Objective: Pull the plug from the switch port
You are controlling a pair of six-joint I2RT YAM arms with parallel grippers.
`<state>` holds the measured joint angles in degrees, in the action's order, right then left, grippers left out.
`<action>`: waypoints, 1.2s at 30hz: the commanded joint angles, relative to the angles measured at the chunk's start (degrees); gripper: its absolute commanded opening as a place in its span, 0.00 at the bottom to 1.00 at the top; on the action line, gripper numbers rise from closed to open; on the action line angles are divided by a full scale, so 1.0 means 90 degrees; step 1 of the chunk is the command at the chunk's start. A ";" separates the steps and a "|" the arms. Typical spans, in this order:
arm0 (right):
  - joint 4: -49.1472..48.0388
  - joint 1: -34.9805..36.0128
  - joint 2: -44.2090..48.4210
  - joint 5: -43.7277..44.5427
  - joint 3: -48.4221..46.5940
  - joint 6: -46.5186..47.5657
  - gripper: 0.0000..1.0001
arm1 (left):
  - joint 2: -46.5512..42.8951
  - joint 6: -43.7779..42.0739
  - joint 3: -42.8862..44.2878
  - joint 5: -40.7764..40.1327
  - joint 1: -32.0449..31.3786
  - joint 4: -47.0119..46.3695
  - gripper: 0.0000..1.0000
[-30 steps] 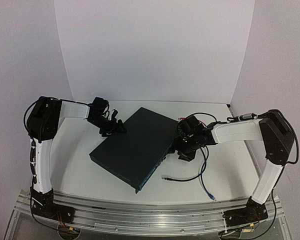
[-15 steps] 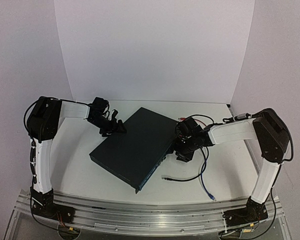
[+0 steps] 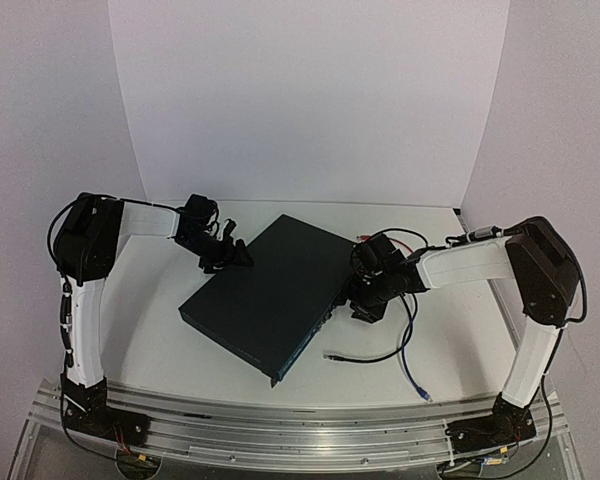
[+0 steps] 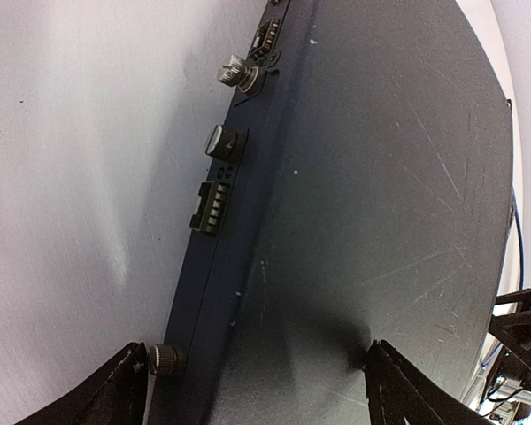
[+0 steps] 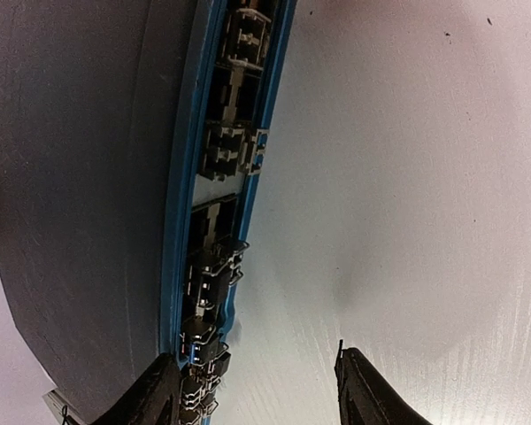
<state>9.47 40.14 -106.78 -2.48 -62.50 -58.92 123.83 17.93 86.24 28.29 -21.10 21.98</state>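
Note:
The switch [image 3: 265,295] is a flat dark navy box lying askew in the middle of the table. My left gripper [image 3: 235,258] is open at its far left edge. In the left wrist view one finger [image 4: 115,394] hangs beside the rear face and the other rests over the switch's top [image 4: 372,177]. My right gripper [image 3: 356,296] is open at the socket face. The row of sockets [image 5: 221,177] runs up from its left finger [image 5: 150,390], and the right finger is over bare table. I cannot make out the plug in any socket.
A black cable [image 3: 370,357] ends in a loose connector near the switch's front corner. A blue cable [image 3: 410,368] trails toward the near edge. More cables lie behind the right wrist. The rear face carries knobs [image 4: 223,140] and a terminal block [image 4: 208,205]. White walls surround the table.
My right gripper has slid a little left, closer against the switch's socket face, and its arm has shifted with it. The left arm and the switch have not moved.

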 commanded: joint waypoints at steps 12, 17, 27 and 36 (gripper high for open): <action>-0.0218 -0.0024 0.0073 0.0038 0.0132 0.0076 0.53 | 0.0186 -0.0137 0.0067 -0.0302 -0.0116 0.0361 0.83; -0.0241 -0.0022 0.0196 0.0026 0.0266 0.0189 0.51 | 0.0206 -0.0137 0.0076 -0.0274 -0.0116 0.0357 0.83; -0.0499 -0.0020 0.0273 -0.0200 0.0409 0.0345 0.50 | 0.0256 -0.0127 0.0145 -0.0234 -0.0112 0.0393 0.83; -0.0750 -0.0017 0.0102 -0.0350 0.0240 0.0481 0.50 | 0.0275 -0.0138 0.0173 -0.0228 -0.0116 0.0422 0.83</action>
<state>4.94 40.14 -106.34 -4.24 -59.12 -55.87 124.09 17.87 86.94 28.36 -21.38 22.52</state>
